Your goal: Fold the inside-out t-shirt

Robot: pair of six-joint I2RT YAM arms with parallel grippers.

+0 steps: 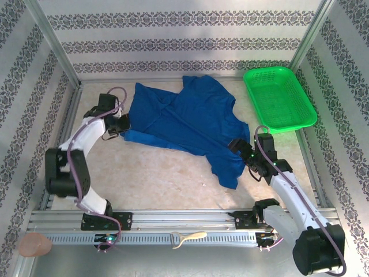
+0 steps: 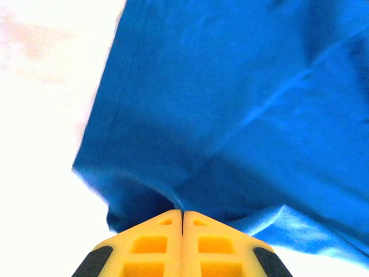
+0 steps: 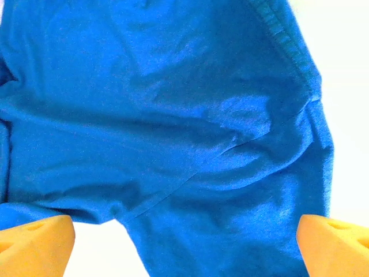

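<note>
The inside-out t-shirt (image 1: 184, 118) is royal blue and lies spread and wrinkled across the back middle of the table. At its left edge my left gripper (image 1: 122, 126) is shut, and a fold of the blue cloth (image 2: 230, 115) runs into the tips of the closed yellow fingers (image 2: 183, 212). My right gripper (image 1: 239, 147) hangs at the shirt's right side, open. Its two yellow fingertips (image 3: 40, 242) stand far apart, with the gripper's middle (image 3: 184, 231) over the blue cloth (image 3: 173, 115) and a stitched hem (image 3: 285, 46) at the upper right.
A green mesh basket (image 1: 279, 98) stands at the back right, close to the shirt's right edge. Patterned walls (image 1: 184, 40) and metal frame posts enclose the table. The aluminium rail (image 1: 173, 222) with both arm bases runs along the near edge. Bare tabletop (image 1: 155, 173) lies in front of the shirt.
</note>
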